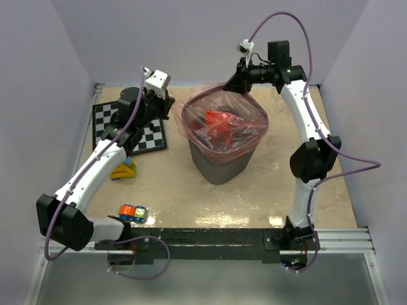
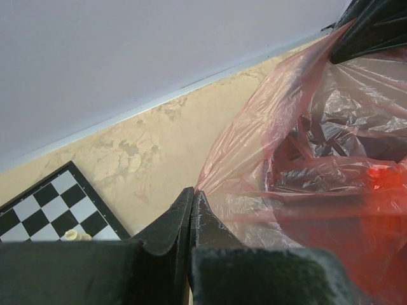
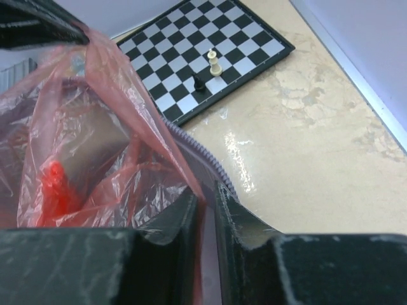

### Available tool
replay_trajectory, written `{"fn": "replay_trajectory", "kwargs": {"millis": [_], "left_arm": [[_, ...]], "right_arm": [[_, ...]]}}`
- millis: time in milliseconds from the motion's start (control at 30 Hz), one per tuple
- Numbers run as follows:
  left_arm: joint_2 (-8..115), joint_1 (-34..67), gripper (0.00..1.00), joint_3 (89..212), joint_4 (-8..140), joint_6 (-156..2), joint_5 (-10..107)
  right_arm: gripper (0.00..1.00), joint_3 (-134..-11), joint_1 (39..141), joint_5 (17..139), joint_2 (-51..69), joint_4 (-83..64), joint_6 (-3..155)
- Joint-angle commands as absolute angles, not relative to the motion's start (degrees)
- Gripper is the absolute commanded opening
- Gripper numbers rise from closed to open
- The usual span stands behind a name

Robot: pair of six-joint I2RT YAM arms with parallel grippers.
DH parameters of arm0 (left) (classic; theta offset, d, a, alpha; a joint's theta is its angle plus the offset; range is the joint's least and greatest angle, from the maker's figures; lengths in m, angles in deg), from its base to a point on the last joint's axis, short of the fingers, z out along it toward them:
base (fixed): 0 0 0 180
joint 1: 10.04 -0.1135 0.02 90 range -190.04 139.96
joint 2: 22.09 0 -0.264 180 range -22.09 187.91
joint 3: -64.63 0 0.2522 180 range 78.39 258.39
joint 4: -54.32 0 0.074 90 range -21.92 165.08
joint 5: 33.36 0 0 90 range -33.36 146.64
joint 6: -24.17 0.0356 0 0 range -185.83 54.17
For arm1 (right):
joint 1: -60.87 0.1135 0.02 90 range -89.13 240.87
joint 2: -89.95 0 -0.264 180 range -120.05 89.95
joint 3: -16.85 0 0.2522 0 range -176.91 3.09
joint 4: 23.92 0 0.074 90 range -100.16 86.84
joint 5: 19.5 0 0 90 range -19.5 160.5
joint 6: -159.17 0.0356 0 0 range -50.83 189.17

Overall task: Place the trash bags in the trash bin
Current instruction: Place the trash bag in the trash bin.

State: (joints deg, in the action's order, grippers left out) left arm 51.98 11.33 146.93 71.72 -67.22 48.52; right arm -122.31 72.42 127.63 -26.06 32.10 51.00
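The dark grey mesh trash bin (image 1: 219,168) stands in the middle of the table. A red-orange translucent trash bag (image 1: 222,124) sits in its mouth, with its opening spread over the rim and bunched red film inside. My left gripper (image 1: 170,103) is at the bag's left edge. In the left wrist view its jaws (image 2: 193,192) are pressed together with the bag's (image 2: 305,159) edge running into the tips. My right gripper (image 1: 236,85) is at the far right rim. Its jaws (image 3: 205,198) are slightly open around a fold of the bag (image 3: 95,146).
A chessboard (image 1: 130,127) lies left of the bin, with a white piece (image 3: 214,62) and a black piece (image 3: 200,82) on it. A yellow, green and red toy (image 1: 124,169) and a blue-orange object (image 1: 132,213) lie at the near left. Walls enclose the table.
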Motion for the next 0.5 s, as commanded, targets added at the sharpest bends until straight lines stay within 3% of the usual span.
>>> {"fn": "replay_trajectory", "kwargs": {"millis": [0,467], "left_arm": [[54.1,10.7,0.00,146.7,66.9,-69.8,48.2],[55.7,9.3,0.00,147.0,65.8,-73.0,47.2]], "right_arm": [[0.22,-124.9,71.8,127.4,-27.2,25.7,57.6],[0.26,-124.8,70.9,134.0,-27.1,23.1,62.0]]}}
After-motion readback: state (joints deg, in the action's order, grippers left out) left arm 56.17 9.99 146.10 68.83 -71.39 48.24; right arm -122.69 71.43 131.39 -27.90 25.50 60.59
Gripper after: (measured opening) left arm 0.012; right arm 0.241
